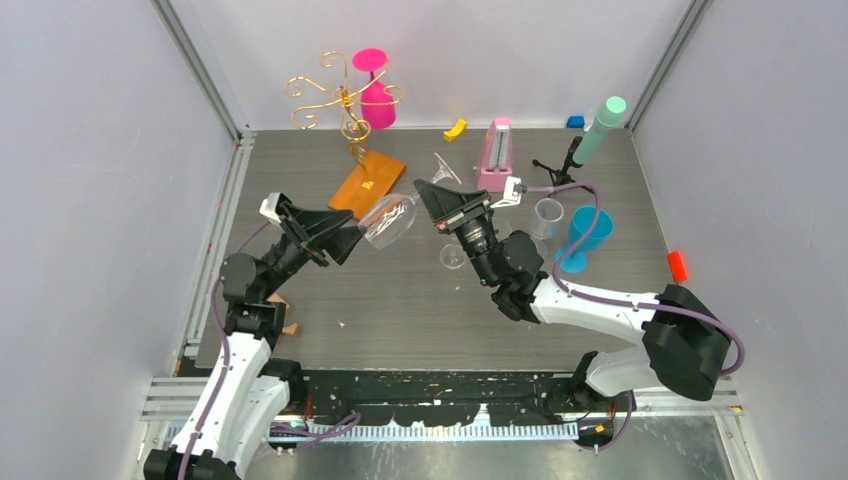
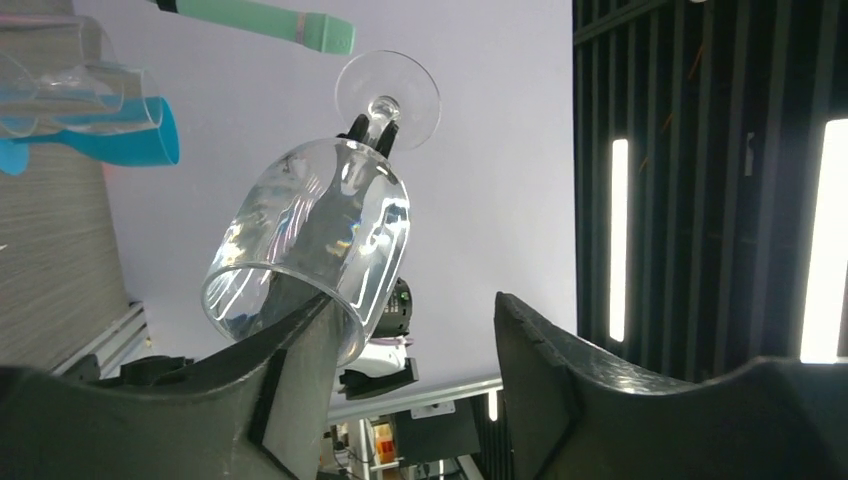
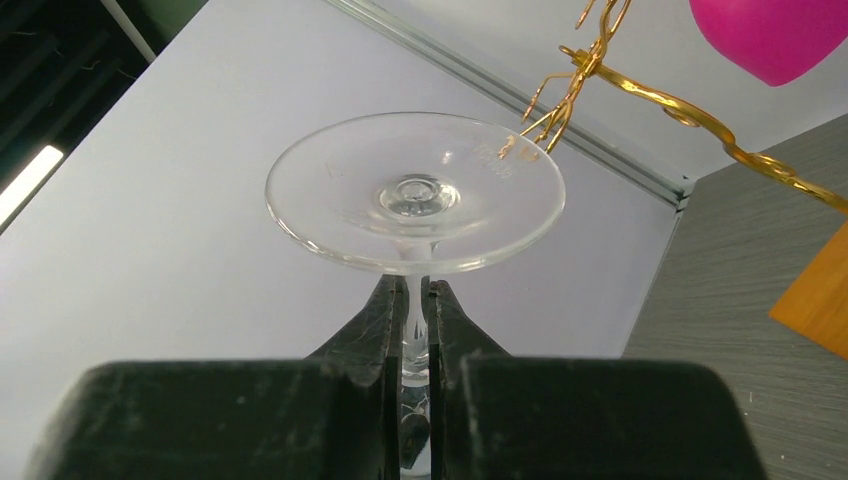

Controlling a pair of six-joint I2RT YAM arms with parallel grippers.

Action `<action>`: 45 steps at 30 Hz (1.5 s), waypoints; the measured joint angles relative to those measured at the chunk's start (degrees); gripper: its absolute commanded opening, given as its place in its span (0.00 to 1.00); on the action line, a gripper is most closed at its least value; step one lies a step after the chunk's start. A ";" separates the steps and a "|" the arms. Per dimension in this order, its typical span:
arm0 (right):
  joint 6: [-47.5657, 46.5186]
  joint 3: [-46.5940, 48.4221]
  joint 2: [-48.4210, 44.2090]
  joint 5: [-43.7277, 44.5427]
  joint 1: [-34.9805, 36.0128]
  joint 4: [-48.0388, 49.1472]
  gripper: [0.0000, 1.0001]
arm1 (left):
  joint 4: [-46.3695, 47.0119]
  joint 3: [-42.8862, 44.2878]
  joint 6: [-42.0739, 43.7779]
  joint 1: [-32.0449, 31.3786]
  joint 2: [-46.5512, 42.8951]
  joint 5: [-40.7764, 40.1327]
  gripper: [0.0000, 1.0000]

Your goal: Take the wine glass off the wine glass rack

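Pale walls (image 1: 100,150) — grey wood-grain table (image 1: 400,300).

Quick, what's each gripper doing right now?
Left gripper: open, holding nothing.
Right gripper: closed on the stem of the wine glass.

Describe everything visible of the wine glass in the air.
The wine glass is clear, with a round bowl, thin stem and flat round foot. It looks empty and is tilted steeply above the table, apart from the rack. The right gripper is shut on its stem. The open left gripper is at the bowl's rim; contact is unclear.
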 measured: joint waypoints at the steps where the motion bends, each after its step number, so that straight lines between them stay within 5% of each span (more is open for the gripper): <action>1: 0.61 0.00 0.46 -0.07 -0.07 0.66 0.00 | 0.90 -0.46 -0.66 0.00 0.00 -0.24 0.51; 20: 0.72 2.32 6.97 -6.58 -0.63 6.88 0.00 | 8.81 -4.59 -6.69 -0.04 0.98 -3.23 0.46; 27: -0.57 2.73 8.68 -9.05 -0.87 10.43 0.00 | 8.81 -4.94 -6.88 -0.04 1.14 -3.23 0.28; 34: -0.98 2.73 8.68 -9.92 -0.98 10.54 0.01 | 10.45 -5.33 -7.34 -0.04 1.51 -3.82 0.00; 45: -1.46 2.73 8.66 -12.81 -0.76 7.96 0.47 | 11.37 -5.33 -3.45 -0.04 1.01 -5.77 0.00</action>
